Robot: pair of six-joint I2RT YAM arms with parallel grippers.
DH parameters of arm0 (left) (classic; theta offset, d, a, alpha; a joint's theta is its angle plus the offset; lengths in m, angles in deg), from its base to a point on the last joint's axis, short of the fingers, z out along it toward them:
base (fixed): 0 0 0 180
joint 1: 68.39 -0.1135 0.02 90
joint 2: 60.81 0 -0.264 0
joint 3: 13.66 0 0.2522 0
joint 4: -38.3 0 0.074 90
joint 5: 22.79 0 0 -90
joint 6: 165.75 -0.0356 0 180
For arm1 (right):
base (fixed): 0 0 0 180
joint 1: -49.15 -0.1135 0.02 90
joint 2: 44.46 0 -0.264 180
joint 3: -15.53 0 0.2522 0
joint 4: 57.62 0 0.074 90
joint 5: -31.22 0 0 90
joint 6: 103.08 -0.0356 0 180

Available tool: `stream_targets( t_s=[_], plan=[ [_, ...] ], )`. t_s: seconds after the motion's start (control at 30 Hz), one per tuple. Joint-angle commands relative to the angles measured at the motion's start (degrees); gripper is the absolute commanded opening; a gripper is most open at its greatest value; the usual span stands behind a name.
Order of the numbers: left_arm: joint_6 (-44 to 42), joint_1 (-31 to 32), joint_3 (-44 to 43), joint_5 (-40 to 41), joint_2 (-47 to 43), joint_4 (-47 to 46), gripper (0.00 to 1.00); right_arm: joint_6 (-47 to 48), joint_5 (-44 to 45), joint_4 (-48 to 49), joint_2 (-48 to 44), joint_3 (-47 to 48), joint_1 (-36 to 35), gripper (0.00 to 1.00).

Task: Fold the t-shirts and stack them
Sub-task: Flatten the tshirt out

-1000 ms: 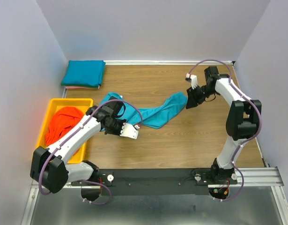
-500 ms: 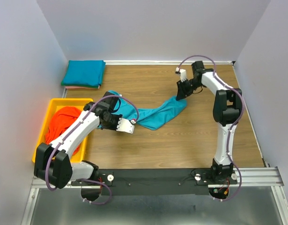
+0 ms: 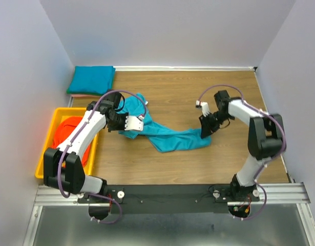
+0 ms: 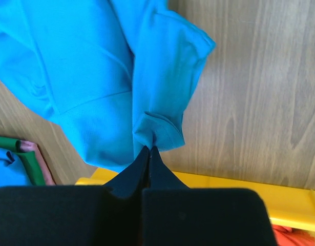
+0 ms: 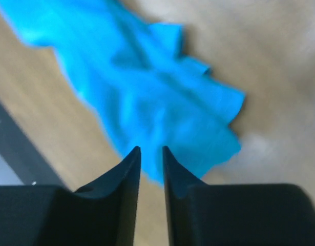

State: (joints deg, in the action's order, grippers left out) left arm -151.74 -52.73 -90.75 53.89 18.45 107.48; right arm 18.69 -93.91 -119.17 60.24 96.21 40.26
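Left pincer (image 4: pixel 148 149) clamps the teal t-shirt (image 3: pixel 172 138) at 1 edge; right pincer (image 5: pixel 151 149) hovers ajar over another.

One high rear overview, two close downward wrist views, all on the teal t-shirt (image 3: pixel 172 139)
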Motion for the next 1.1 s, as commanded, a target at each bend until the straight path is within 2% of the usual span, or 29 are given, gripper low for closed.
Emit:
stream_targets(
  t_s=[0.0, 0.07, 0.13, 0.17, 0.37, 0.7, 1.07],
  plan=[
    [1.28, -0.89, -2.23, -4.34, 2.12, 0.04, 0.00, 4.18, -1.07, -4.41, -14.07, -3.63, 0.27, 0.33],
    [1.63, -1.25, -3.46, -4.78, 3.69, -0.22, 0.00, 4.53, -0.82, -5.47, -18.72, -3.28, 0.36, 0.39],
    [1.89, -1.42, -4.86, -5.13, 4.75, -0.31, 0.00, 5.49, 0.85, -5.30, -19.71, -2.76, 0.71, 0.47],
    [1.89, -1.42, -5.22, -5.31, 5.63, -0.40, 0.00, 6.11, 2.68, -5.03, -19.28, -2.41, 1.15, 0.48],
    [2.25, -1.42, -8.03, -5.57, 8.36, 0.04, 0.00, 8.83, 3.14, -5.21, -8.83, 3.74, 2.29, 0.54],
    [2.42, -1.51, -6.54, -5.14, 7.57, -0.40, 0.00, 13.58, 4.55, -5.12, 0.05, 7.44, 2.29, 0.55],
    [2.77, -1.42, -5.84, -4.87, 7.40, -0.93, 0.00, 16.13, 3.14, -6.08, 3.75, 7.88, 2.29, 0.54]
  ],
)
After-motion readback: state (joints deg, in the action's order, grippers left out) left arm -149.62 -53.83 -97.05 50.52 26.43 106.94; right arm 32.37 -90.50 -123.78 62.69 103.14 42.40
